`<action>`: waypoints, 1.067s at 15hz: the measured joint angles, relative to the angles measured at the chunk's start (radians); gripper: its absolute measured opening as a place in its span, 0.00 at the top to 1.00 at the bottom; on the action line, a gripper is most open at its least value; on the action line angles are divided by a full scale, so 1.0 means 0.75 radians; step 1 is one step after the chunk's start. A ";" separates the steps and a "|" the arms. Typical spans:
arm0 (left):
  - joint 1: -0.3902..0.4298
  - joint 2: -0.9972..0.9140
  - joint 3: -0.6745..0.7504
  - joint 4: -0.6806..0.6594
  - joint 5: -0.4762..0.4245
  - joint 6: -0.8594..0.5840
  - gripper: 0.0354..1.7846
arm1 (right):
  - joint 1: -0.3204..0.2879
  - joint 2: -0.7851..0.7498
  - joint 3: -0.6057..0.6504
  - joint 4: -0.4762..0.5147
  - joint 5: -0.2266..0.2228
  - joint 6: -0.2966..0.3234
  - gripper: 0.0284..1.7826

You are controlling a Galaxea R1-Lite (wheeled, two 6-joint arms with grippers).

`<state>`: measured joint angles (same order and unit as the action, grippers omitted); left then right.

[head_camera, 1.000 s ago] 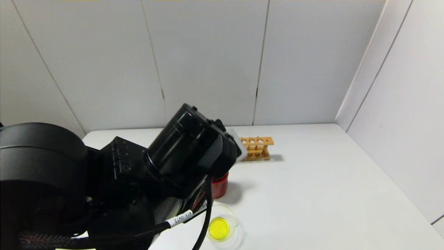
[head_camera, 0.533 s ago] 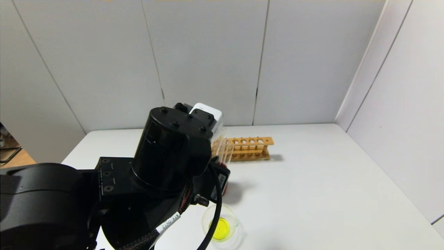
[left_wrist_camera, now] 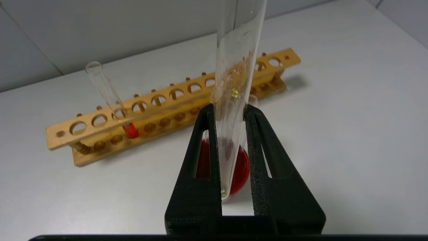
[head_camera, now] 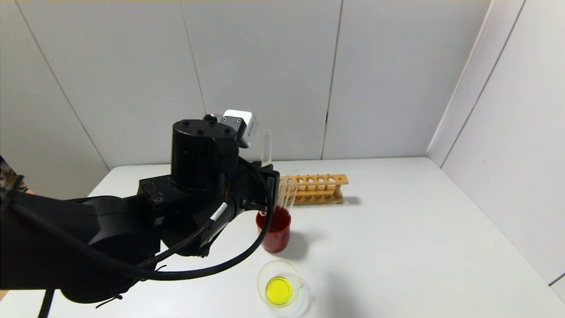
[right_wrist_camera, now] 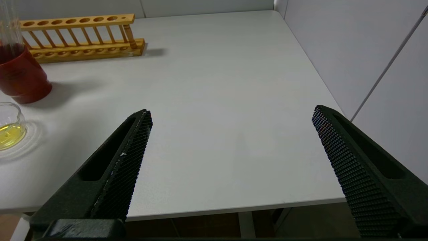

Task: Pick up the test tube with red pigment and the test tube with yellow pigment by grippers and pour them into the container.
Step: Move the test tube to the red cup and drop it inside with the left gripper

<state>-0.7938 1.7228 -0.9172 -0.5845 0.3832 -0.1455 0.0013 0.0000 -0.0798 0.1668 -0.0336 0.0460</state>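
My left gripper [left_wrist_camera: 229, 108] is shut on the test tube with yellow pigment [left_wrist_camera: 234, 83]. The tube stands upright and is nearly empty, with one yellow drop on its wall. It hangs above the dark red cup [left_wrist_camera: 241, 167]. In the head view the tube [head_camera: 266, 148] rises above the left wrist. The test tube with red pigment [left_wrist_camera: 108, 93] leans in the wooden rack [left_wrist_camera: 167, 110]. The container [head_camera: 280, 287], a clear beaker, holds yellow liquid near the table's front. My right gripper [right_wrist_camera: 230, 113] is open and empty over the table's front right edge.
The red cup [head_camera: 273, 229] holds several colourless tubes [head_camera: 287, 194] and stands between the rack [head_camera: 318, 187] and the beaker. In the right wrist view the beaker [right_wrist_camera: 8, 129], cup [right_wrist_camera: 20, 78] and rack [right_wrist_camera: 80, 36] lie far off. Walls close in behind and on the right.
My left arm has moved level away from over the beaker. The held tube has turned from tilted to upright and now stands over the red cup.
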 joint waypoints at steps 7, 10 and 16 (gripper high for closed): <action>0.101 0.238 -0.064 -0.177 -0.008 -0.005 0.85 | 0.000 0.000 0.000 0.000 0.000 0.000 0.02; 0.119 0.292 -0.060 -0.219 -0.024 -0.012 0.85 | 0.000 0.000 0.000 0.000 0.000 0.000 0.02; 0.131 0.341 -0.022 -0.272 -0.026 -0.013 0.85 | 0.000 0.000 0.001 -0.001 0.000 -0.001 0.02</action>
<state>-0.6955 1.9785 -0.9336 -0.7885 0.3640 -0.1553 0.0013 0.0000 -0.0794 0.1664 -0.0336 0.0455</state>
